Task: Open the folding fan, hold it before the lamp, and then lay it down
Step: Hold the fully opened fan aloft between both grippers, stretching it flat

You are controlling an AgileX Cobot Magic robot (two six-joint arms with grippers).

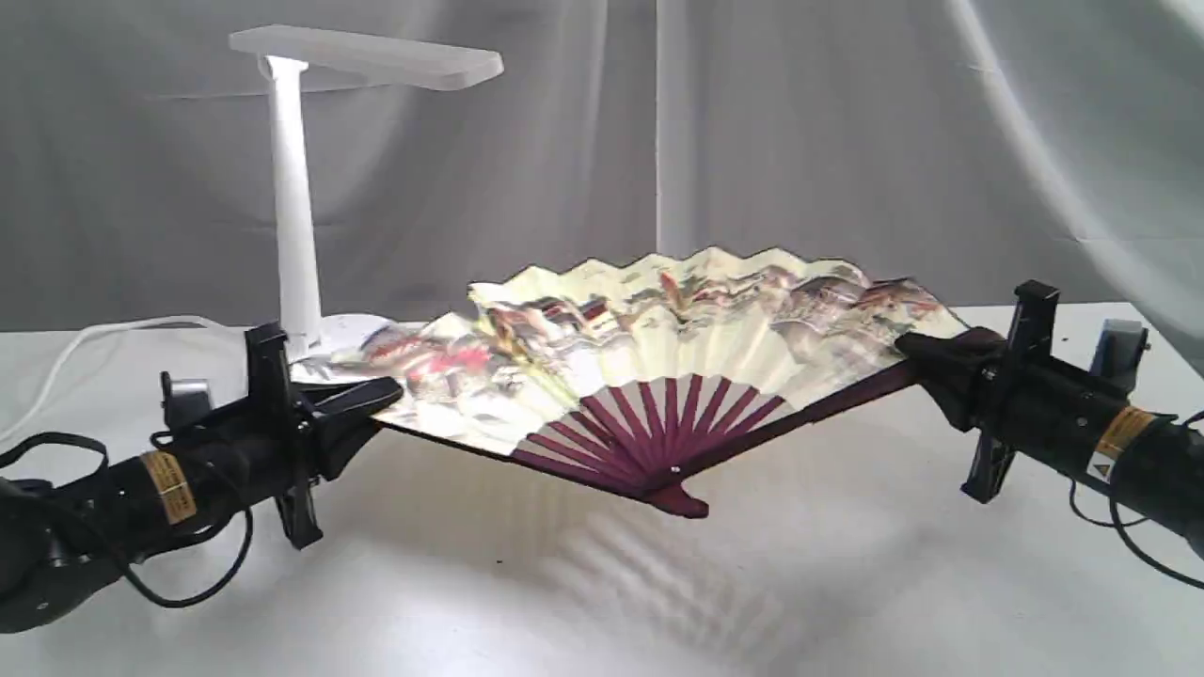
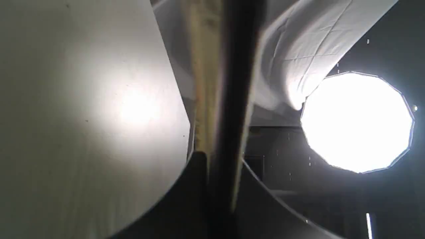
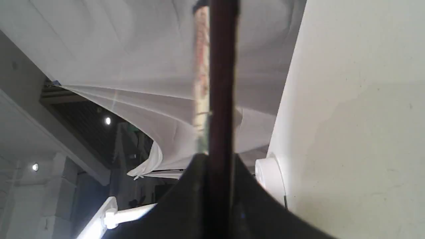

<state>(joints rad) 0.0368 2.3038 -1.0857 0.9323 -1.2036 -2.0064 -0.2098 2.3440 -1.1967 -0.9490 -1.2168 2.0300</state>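
The folding fan is spread wide open, its cream painted leaf tilted up and its maroon ribs meeting at the pivot low in front, just above the table. My left gripper is shut on the fan's left outer rib. On the right outer rib my right gripper is shut too. Each wrist view shows the fan edge-on, as a dark rib running out from between the shut jaws. The white lamp stands behind the fan's left end, its bar head above.
The lamp's white cord trails left across the white table. Grey drapes hang behind. A bright round studio light shows in the left wrist view. The lamp's base and head appear in the right wrist view.
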